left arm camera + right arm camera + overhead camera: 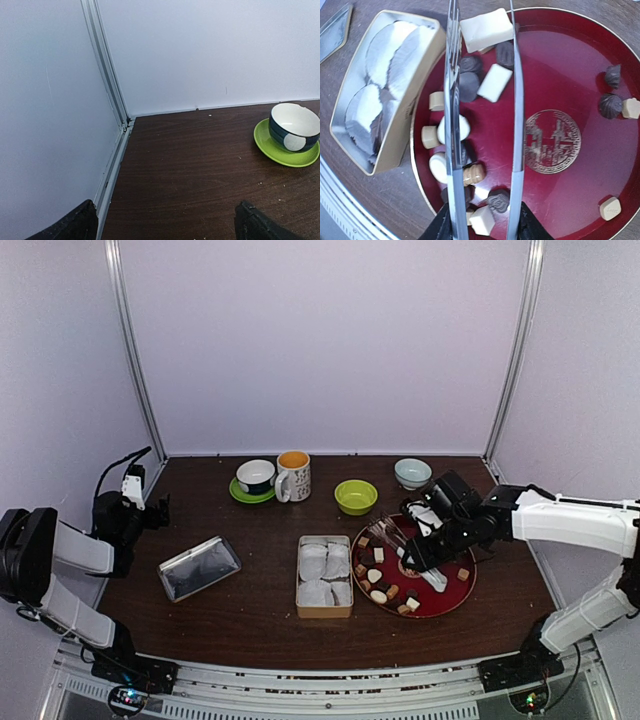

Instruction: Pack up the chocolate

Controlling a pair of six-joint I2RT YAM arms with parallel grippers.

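Observation:
The chocolate [378, 580] is several tan, dark and cream pieces on a red plate [452, 590], mostly along its left side. My right gripper [425, 545] is shut on silver tongs [385, 534] and holds them over the plate. In the right wrist view the gripper [482, 227] is at the bottom and the two tong arms [516, 100] stand apart. Between them lie a cream cube [486, 29], a white piece [495, 82] and dark pieces [470, 86]. An open tin [325, 613] with white paper liners [385, 85] lies left of the plate [570, 75]. My left gripper [150, 508] is open and empty at the far left.
The tin lid [198, 567] lies left of the tin. At the back stand a navy bowl [256, 476] on a green saucer [280, 152], a mug [293, 476], a green bowl [356, 496] and a pale bowl [412, 472]. White walls close three sides.

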